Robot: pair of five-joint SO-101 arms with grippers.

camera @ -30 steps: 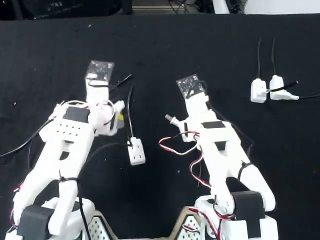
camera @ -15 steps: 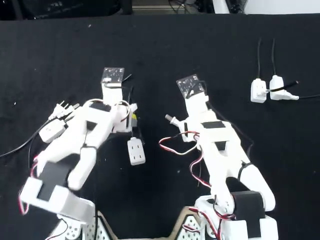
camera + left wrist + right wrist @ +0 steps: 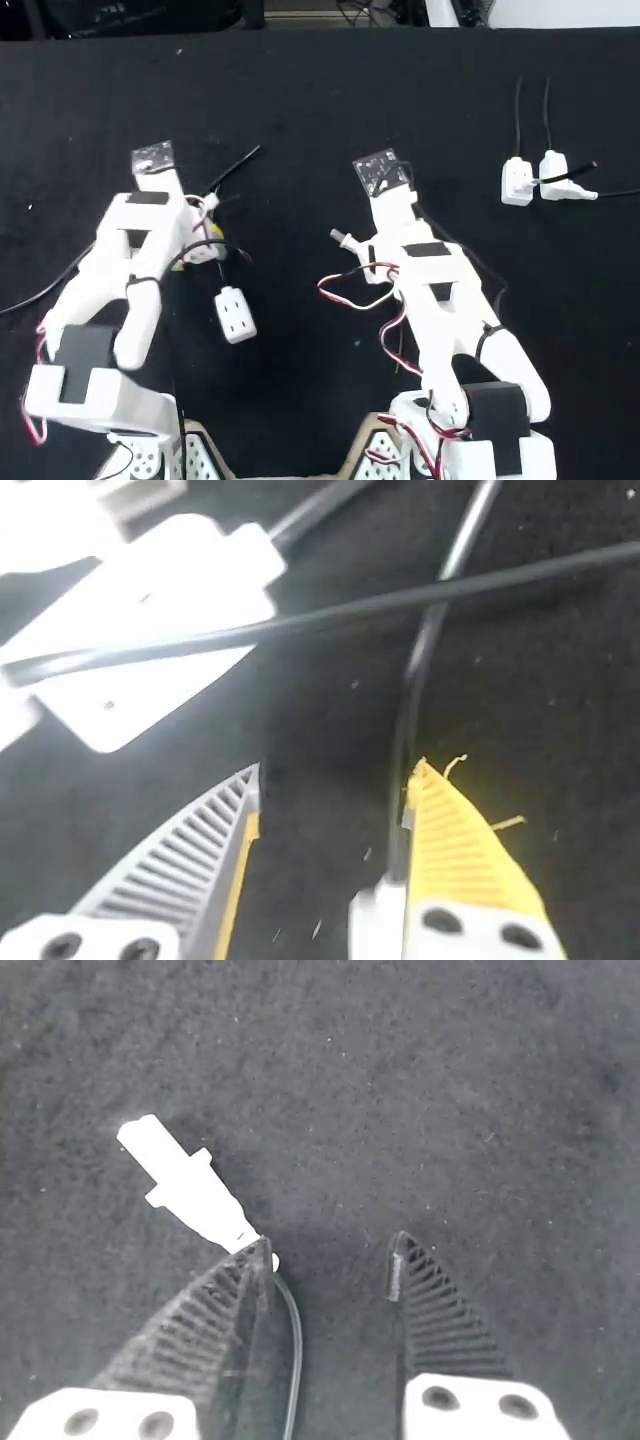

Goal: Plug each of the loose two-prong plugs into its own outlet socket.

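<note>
1. high: left arm [image 3: 130, 250] sits at the left of the black surface [image 3: 320, 90]. a loose socket [image 3: 235, 315] lies just beside it. right arm [image 3: 430, 290] is mid-surface. socket pair [image 3: 517, 182] sits side by side at far right, well apart from both arms.
2. left wrist: left gripper [image 3: 337, 775] jaws apart, a black cable [image 3: 410, 710] running between them against the yellow jaw, not clamped. white block [image 3: 150, 620] lies past the tips, with a second cable [image 3: 300, 620] across it; plug or socket, can't tell.
3. right wrist: right gripper [image 3: 331, 1243] jaws apart over bare surface. white plug [image 3: 185, 1190] lies flat at one jaw's tip, its thin lead [image 3: 292, 1360] running back beside that jaw.
</note>
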